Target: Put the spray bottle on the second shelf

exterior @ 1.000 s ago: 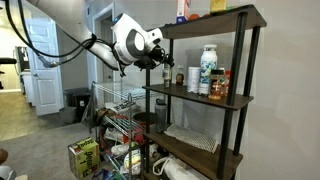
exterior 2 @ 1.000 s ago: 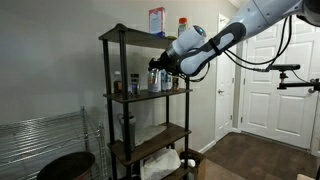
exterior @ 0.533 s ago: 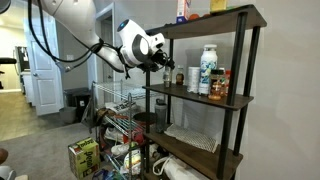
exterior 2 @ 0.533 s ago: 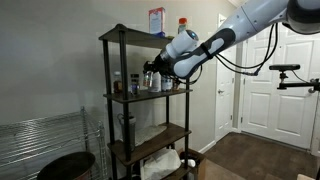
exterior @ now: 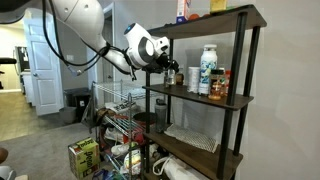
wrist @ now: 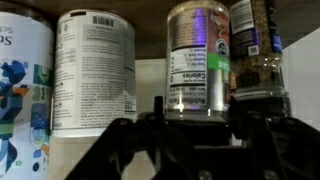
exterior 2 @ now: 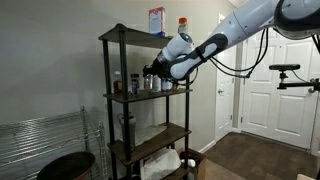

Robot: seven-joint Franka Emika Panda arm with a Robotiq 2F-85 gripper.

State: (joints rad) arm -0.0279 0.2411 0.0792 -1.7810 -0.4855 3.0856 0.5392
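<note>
Claw clamping spray bottle by its top, hovering at second shelf edge. Bottle likely handling light, stiff, slick, tippy; holding around body looking safest.

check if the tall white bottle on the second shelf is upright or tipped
Upright: the tall white bottle stands on its base on the second shelf, cap on top.

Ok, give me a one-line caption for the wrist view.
Gripper straddling a green-labelled bottle, with a white can on one side and a dark jar on the other.
</note>
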